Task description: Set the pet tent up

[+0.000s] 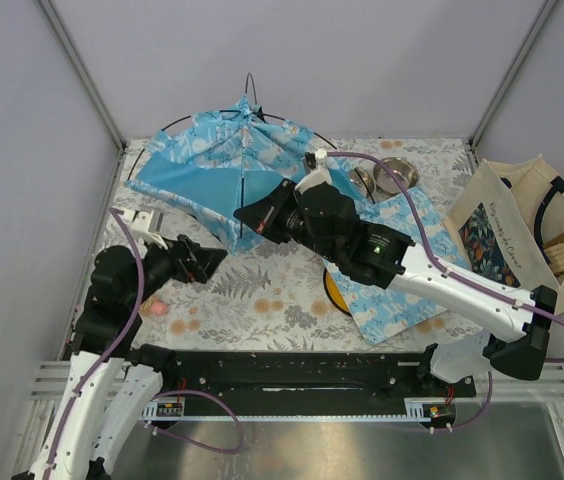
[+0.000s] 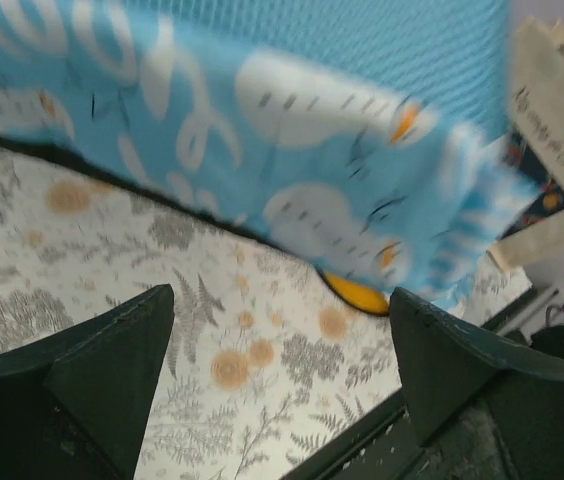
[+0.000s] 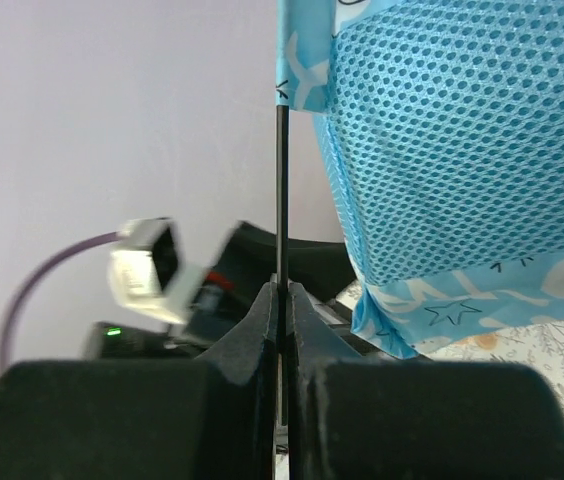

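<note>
The pet tent (image 1: 227, 165) sits toward the floral-clothed desk's (image 1: 262, 295) far-left corner; the right hand (image 3: 282, 300) pinches its thin black pole (image 3: 281, 190); the left hand (image 2: 282, 310) gapes wide near its front edge; grey walls (image 1: 312, 60) surround.

Bright, soft, even light w/ faint shadows. Left wrist pic motion-blurred across light-blue snowman-print fabric tent (image 2: 342, 210); right wrist pic: white plastic connector (image 3: 147, 270) in bg smeared.

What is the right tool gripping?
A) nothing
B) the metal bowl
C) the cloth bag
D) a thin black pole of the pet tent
D: the right tool is shut on the thin black pole that runs up into the pet tent fabric.
</note>
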{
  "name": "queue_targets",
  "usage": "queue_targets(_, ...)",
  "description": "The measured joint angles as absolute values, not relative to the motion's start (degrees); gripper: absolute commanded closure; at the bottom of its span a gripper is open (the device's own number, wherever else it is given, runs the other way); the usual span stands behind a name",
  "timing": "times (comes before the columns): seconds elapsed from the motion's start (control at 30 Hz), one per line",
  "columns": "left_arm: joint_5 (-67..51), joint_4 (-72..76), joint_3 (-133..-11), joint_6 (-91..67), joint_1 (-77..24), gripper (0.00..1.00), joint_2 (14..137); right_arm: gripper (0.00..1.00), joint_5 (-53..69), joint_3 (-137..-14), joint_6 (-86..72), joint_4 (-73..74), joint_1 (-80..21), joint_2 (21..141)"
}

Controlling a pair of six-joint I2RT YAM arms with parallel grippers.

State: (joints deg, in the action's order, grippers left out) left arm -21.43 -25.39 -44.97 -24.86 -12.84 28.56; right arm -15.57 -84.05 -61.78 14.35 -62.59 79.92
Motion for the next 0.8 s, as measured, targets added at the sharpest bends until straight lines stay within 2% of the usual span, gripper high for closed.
queue_targets(0.23, -27.11, -17.41, -33.71, -25.12, -12.84, 0.07, 27.99, 1.0, -15.49, -86.5, -64.01, 14.44, -62.57, 81.19)
queue_targets(0.47, -31.07, -10.87, -33.3, -24.29, -12.86, 0.07, 26.44, 1.0, -15.51, -87.0, -64.62, 14.48, -62.57, 82.19)
queue_targets(0.67, -29.1, -8.86, -33.15, -22.59, -13.61, 0.13, 23.2, 1.0, -15.57, -87.31, -64.62, 14.9, -62.57, 82.7)
queue_targets(0.8, -26.76, -7.86, -32.05, -21.96, -14.57, 0.14, 22.85, 1.0, -15.62, -87.92, -64.69, 14.87, -62.57, 82.81)
